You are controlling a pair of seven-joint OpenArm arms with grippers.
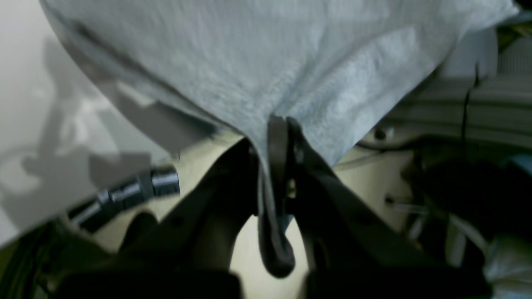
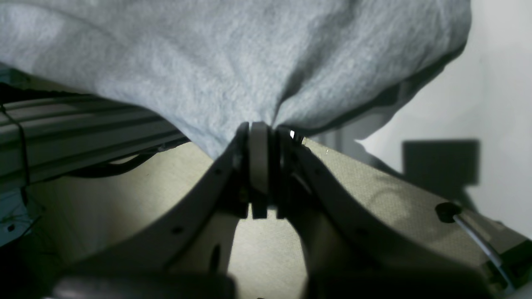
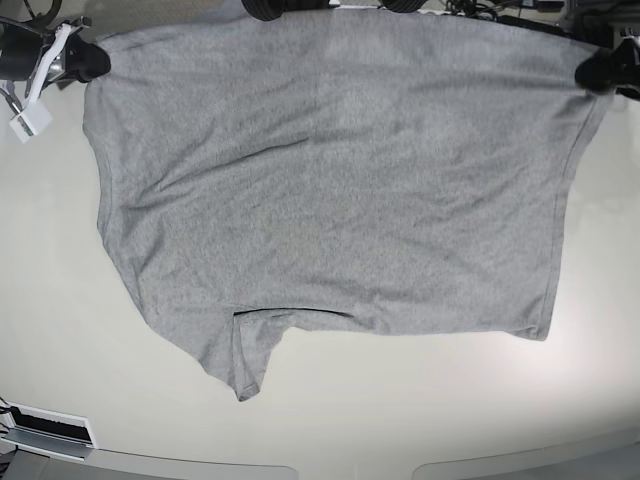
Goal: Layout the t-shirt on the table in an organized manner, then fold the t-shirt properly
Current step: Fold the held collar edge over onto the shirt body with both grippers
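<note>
- A heather-grey t-shirt (image 3: 330,180) lies spread across the glossy off-white desk (image 3: 330,420), its plain grey side up, with no lettering in sight from the base view.
- The cloth is largely flat but wrinkly, with soft creases running across its middle.
- The shirt's far corners are drawn taut toward the desk's far edge, one at each side, so the far hem runs nearly straight.
- One sleeve at the shirt's near-left corner is folded under on itself, forming a narrow flap that points toward the desk's near edge; the near-right corner lies square.
- The left pincer (image 1: 282,124) is clamped on a bunched corner of the shirt, the fabric pulled into a tight gather between its dark fingers (image 1: 316,166), seen in the base view at the shirt's far-right corner (image 3: 600,72).
- The right pincer (image 2: 259,128) is likewise closed on the shirt's other far corner, the cloth puckering where the dark fingers (image 2: 208,182) meet, at the far left in the base view (image 3: 88,62).
- In both wrist views the shirt's hem droops in a curve away from the grip, casting a shadow on the desk.
</note>
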